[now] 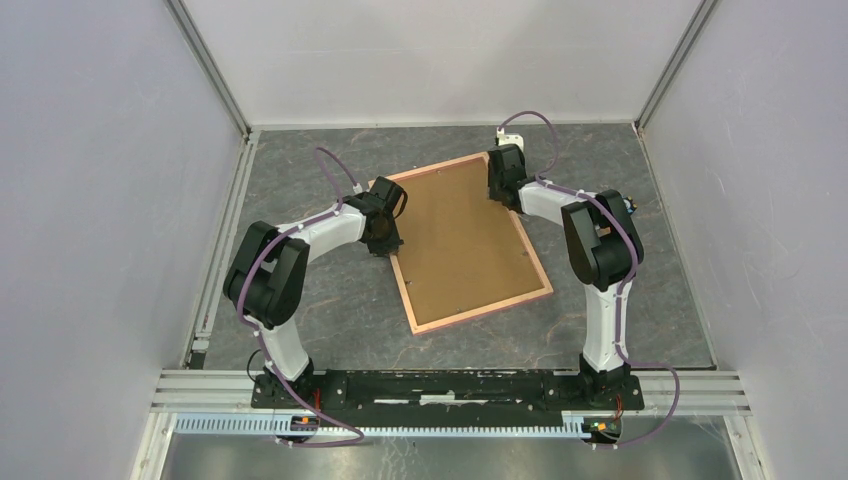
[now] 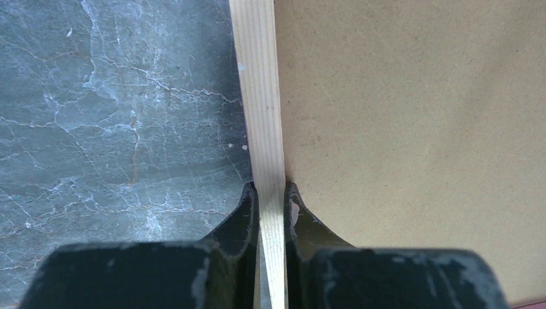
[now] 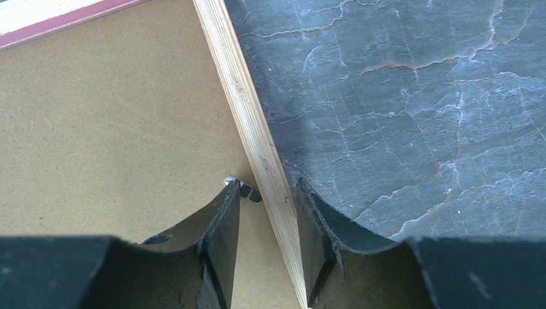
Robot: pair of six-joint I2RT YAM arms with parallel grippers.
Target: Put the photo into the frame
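Grey veined tabletop; 3 plain pale walls, apparently evenly lit.

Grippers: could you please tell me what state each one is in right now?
Left gripper: closed, pinching the frame by its edge rail.
Right gripper: open, fingers straddling the frame's opposite rail, not clamped.

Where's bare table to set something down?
Free: table strip between the frame and the arm bases; far left corner; right side beyond the right arm. Crowded: the frame's long edges, with the left gripper and right gripper there.
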